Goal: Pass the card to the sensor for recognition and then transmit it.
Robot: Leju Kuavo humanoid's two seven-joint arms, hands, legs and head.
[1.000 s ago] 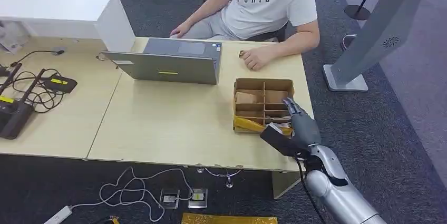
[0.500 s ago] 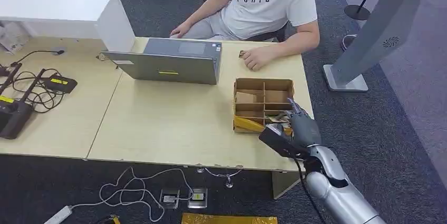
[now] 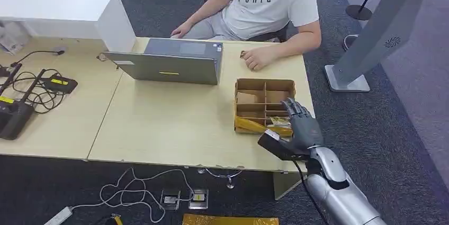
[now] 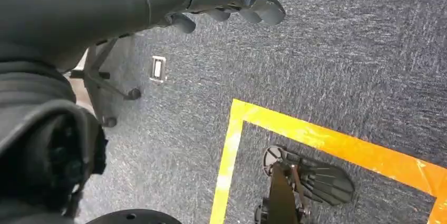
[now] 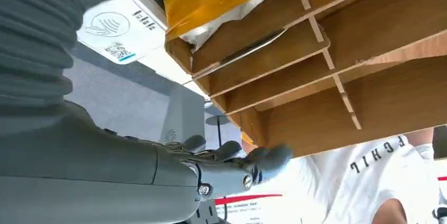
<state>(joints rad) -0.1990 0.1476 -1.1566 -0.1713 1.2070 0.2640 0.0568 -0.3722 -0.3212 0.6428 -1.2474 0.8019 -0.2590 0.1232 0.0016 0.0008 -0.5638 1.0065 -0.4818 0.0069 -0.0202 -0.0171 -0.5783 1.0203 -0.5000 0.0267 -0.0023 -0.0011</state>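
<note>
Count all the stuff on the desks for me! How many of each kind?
Laptop: 1
Cardboard divider box: 1
White box: 1
Black routers with antennas: 2, the second at the picture's edge
Small black device with a yellow label: 1
White card reader: 1
Person's hands: 2, the other behind the laptop
Total: 9

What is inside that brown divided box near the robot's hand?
The cardboard box has several compartments. The near ones hold a yellow wrapper and white packaging; a flat brown piece sits in another. The right hand covers the near corner, so whatever lies there is hidden.
</note>
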